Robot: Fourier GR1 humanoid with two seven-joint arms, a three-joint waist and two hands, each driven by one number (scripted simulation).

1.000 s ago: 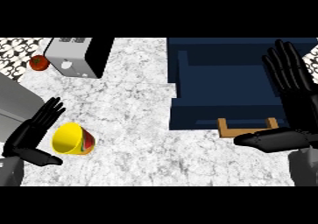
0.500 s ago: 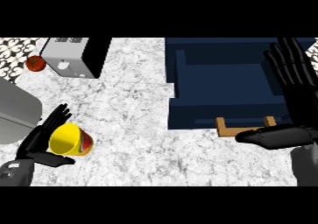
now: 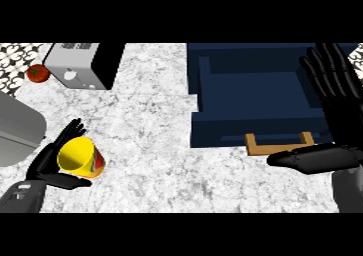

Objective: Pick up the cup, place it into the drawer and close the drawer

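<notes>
Head view
Left hand: the left hand (image 3: 51,167) comes in at the lower left on a grey forearm, palm turned toward the cup, fingers spread up along the cup's left side and thumb reaching under it.
Left hand hold: fingers and thumb are still open beside the yellow cup (image 3: 80,158), which lies tilted with its open mouth facing up and left.
Right hand: the right hand (image 3: 335,107) stands at the right edge, fingers straight and pointing up the view, thumb stretched out to the left just below the drawer's handle; it holds nothing.
Cup place: one cup, at the lower left of the marble counter (image 3: 151,125), well apart from the drawer.
Drawer: one dark blue drawer (image 3: 250,100), pulled open at the upper right, with one wooden handle (image 3: 280,145) on its near front.
Other things: one toaster (image 3: 84,65) at the upper left; one small red round thing (image 3: 38,73) just beside it on the left; one grey rounded object (image 3: 10,130) at the left edge, near the left hand.
</notes>
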